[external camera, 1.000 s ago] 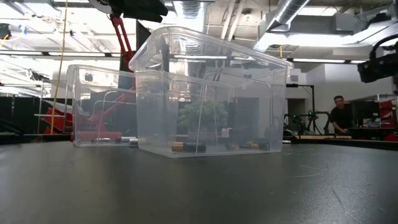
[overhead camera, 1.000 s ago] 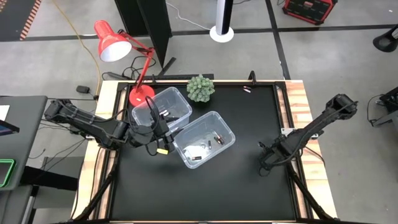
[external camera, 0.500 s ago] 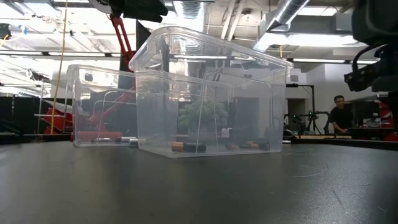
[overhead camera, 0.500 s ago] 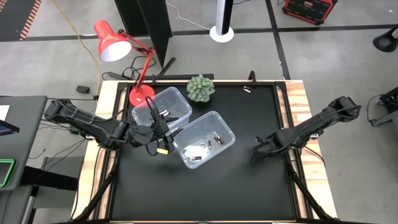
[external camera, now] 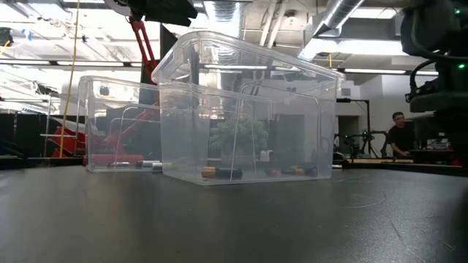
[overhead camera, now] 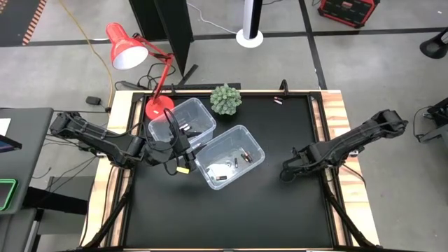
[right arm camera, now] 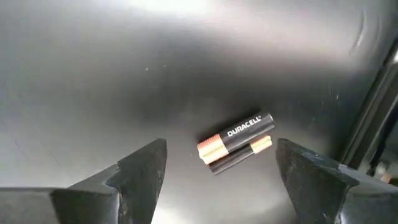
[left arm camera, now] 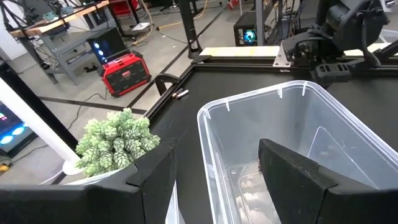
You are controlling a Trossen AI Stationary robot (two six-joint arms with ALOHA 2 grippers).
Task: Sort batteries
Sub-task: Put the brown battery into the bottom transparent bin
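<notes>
Batteries (right arm camera: pixel 236 142) lie paired on the surface (right arm camera: pixel 93 74); right hand (right arm camera: pixel 221 163), open above, should pinch only one.

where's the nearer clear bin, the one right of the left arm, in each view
high view: nearer clear bin sits centre on the black mat, angled, beside the second bin.
low view: it fills the middle, closest to the camera.
left wrist view: its rim runs past the left tool.
right wrist view: not in it.
shared landmark: the green plant, also and.
</notes>
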